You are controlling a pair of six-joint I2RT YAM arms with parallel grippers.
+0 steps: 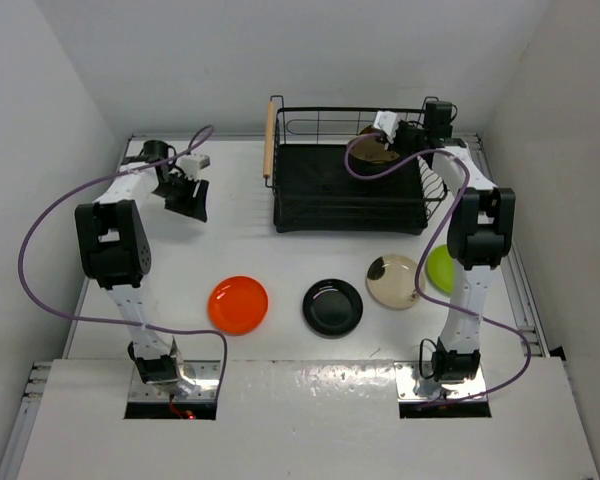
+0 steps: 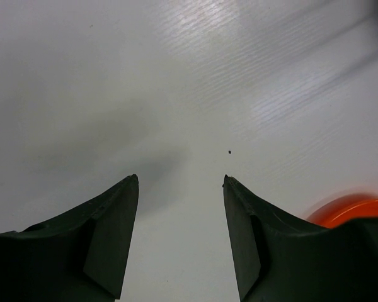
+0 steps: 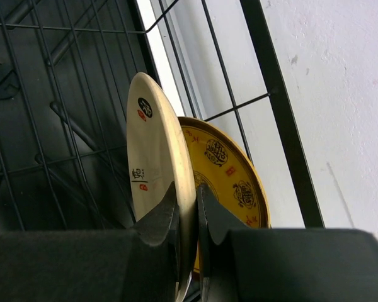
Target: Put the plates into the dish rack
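Observation:
The black wire dish rack (image 1: 320, 190) stands at the back middle. My right gripper (image 1: 390, 140) reaches into its right rear corner. In the right wrist view it (image 3: 188, 195) is shut on the rim of the cream plate (image 3: 152, 151), held upright on edge. The yellow-brown patterned plate (image 3: 233, 176) stands upright right behind it, against the rack wall; it also shows in the top view (image 1: 377, 153). On the table in front lie the orange plate (image 1: 238, 304), black plate (image 1: 332, 307), beige plate with a dark patch (image 1: 394, 281) and lime green plate (image 1: 438, 268). My left gripper (image 1: 188, 196) is open and empty.
The rack's wooden handle (image 1: 270, 140) runs along its left side. The right arm (image 1: 475, 230) partly covers the green plate. In the left wrist view the open gripper (image 2: 181, 179) hangs over bare white table, with the orange plate's edge (image 2: 356, 211) at lower right. Walls close in at the back, left and right.

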